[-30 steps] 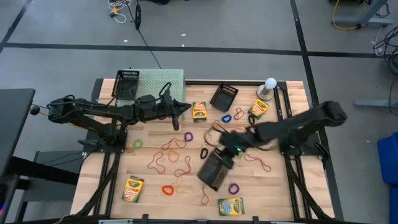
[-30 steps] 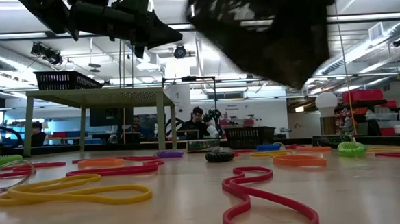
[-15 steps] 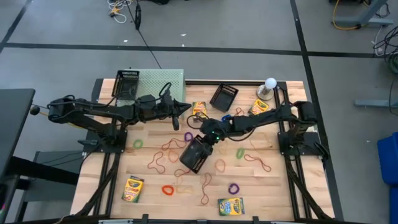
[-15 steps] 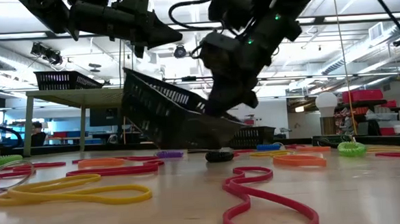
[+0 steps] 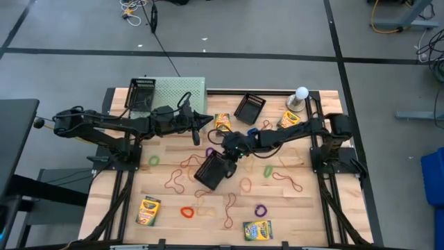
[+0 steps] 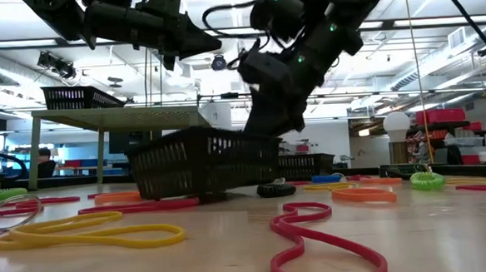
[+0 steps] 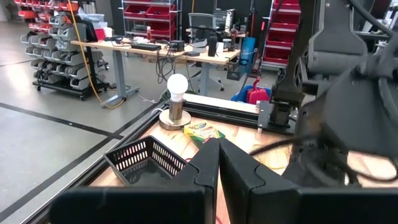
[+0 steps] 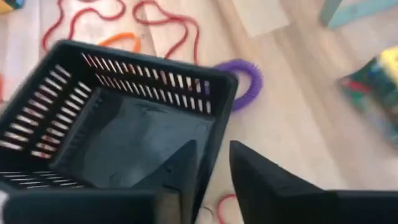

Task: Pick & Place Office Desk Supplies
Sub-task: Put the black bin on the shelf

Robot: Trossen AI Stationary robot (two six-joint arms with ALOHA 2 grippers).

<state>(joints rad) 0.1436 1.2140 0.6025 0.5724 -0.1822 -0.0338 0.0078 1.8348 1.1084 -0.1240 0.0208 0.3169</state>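
Setting down a mesh tray mid-desk

The mesh tray [image 5: 212,170] sat on the desk's middle among rubber bands [image 5: 187,212]; the right hand [image 5: 229,154] straddled its wall, fingers parting. Next, I judged, lift clear. Farther back, the left hand [image 5: 208,120] hovered closed, empty.

The left arm reaches from the frame's left edge toward the centre, its gripper [image 5: 206,119] pressed closed and raised. The right arm stretches in from the right, its gripper [image 5: 223,154] near mid-frame with fingers [image 8: 267,177] slightly parted
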